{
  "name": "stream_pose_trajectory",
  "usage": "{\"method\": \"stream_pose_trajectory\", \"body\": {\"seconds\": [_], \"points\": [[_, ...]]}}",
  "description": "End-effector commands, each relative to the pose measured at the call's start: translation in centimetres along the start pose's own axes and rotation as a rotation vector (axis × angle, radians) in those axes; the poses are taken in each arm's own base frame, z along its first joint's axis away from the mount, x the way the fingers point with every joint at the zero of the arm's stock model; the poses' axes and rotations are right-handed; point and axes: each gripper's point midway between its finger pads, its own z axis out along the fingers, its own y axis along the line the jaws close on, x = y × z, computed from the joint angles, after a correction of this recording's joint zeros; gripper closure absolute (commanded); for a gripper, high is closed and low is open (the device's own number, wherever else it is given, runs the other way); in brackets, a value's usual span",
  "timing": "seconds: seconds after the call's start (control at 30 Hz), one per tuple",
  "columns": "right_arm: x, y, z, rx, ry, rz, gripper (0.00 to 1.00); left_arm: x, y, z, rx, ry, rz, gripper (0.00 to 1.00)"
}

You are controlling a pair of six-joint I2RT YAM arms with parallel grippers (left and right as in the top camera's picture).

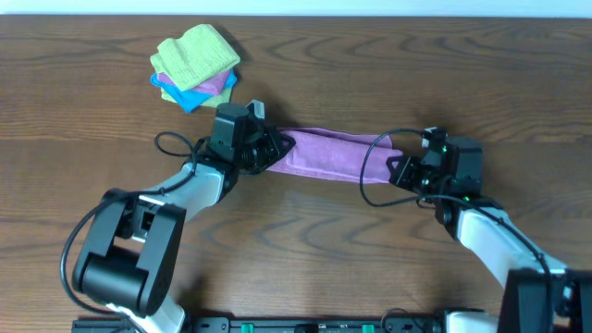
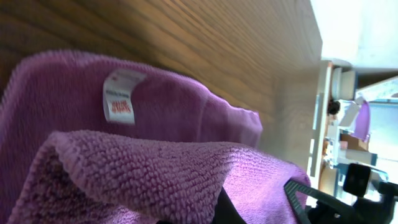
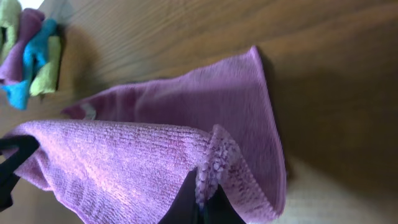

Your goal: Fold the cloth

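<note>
A purple cloth (image 1: 331,154) lies stretched in a band across the middle of the table. My left gripper (image 1: 275,148) is shut on its left end. My right gripper (image 1: 400,165) is shut on its right end. In the left wrist view the cloth (image 2: 168,174) is doubled over my fingers, with a white label (image 2: 120,97) on the lower layer. In the right wrist view the cloth's (image 3: 155,155) corner is pinched between my fingers (image 3: 202,199), a layer lifted over the part on the table.
A stack of folded cloths (image 1: 195,65), green on top with pink and blue below, sits at the back left; it also shows in the right wrist view (image 3: 28,53). Bare wooden table (image 1: 416,74) surrounds the cloth.
</note>
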Motion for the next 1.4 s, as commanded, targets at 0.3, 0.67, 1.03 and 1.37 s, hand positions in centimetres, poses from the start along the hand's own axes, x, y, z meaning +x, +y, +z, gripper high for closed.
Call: {"method": "stream_pose_trajectory", "body": {"seconds": [0.3, 0.67, 1.03, 1.37], "points": [[-2.3, -1.7, 2.4, 0.100, -0.032, 0.001, 0.98, -3.8, 2.4, -0.2, -0.077, -0.107, 0.030, 0.94], [-2.9, -2.4, 2.5, 0.134, -0.057, -0.004, 0.99, -3.8, 4.1, 0.5, -0.118, -0.110, 0.021, 0.94], [-3.7, -3.3, 3.5, 0.162, -0.096, -0.012, 0.98, -6.3, 3.6, 3.0, -0.110, -0.120, 0.072, 0.94], [-4.0, -4.0, 4.6, 0.192, -0.088, -0.017, 0.98, -7.2, 3.7, 4.0, -0.123, -0.105, 0.086, 0.94]]}}
